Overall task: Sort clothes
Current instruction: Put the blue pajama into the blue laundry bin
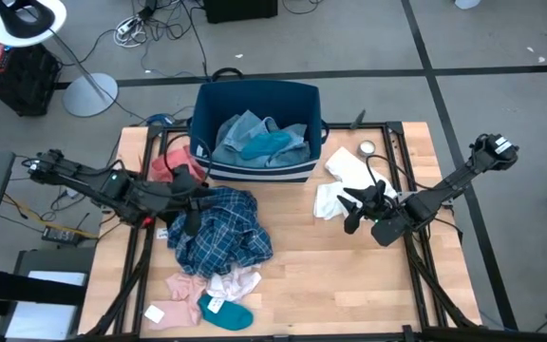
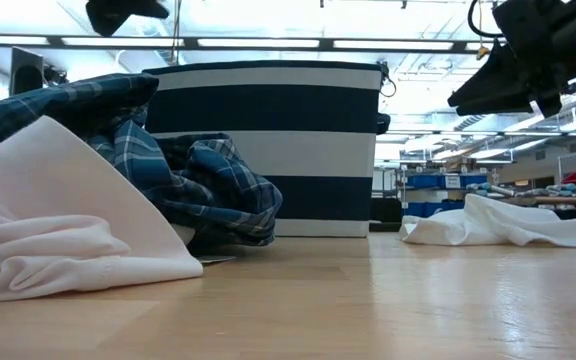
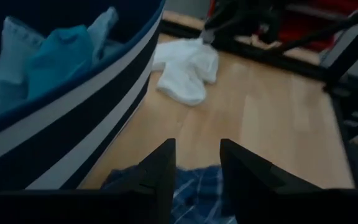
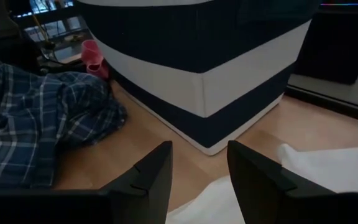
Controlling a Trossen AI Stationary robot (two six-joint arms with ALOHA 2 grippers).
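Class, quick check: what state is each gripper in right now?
Left gripper: open, holding nothing, above the blue plaid shirt.
Right gripper: open, holding nothing, above the white garment.

Bright even overhead lighting, ceiling strip glare, softly blurred wrist views

Lab: floor cables (image 1: 155,28), ceiling striplights (image 2: 268,42).

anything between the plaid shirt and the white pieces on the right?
Nothing: in the high view, only bare table separates the plaid shirt from the white pieces. The right tool hangs open at the white pieces' near edge.
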